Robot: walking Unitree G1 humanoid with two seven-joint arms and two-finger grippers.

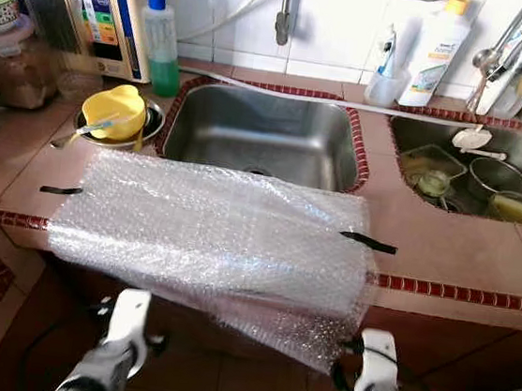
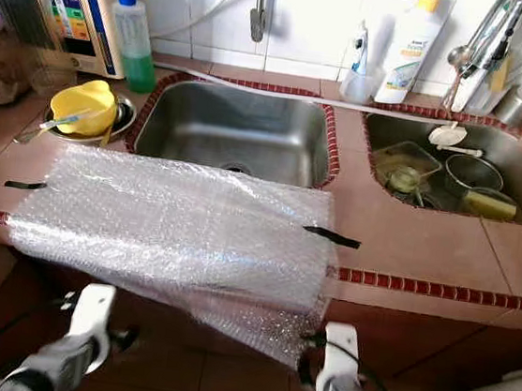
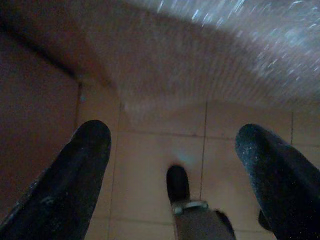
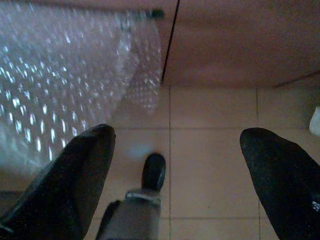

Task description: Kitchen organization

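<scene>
One clear bubble-wrap sheet lay across the tiled pink surface, fixed by two black tape strips, one at each end, its front edge hanging over the surface's edge toward the tiled floor. Two stainless steel sink basins sat behind it; the right one held dishes. One yellow plastic bowl rested in a metal bowl at left. The left hand and right hand hung low before the surface, each with fingers spread wide and holding nothing.
</scene>
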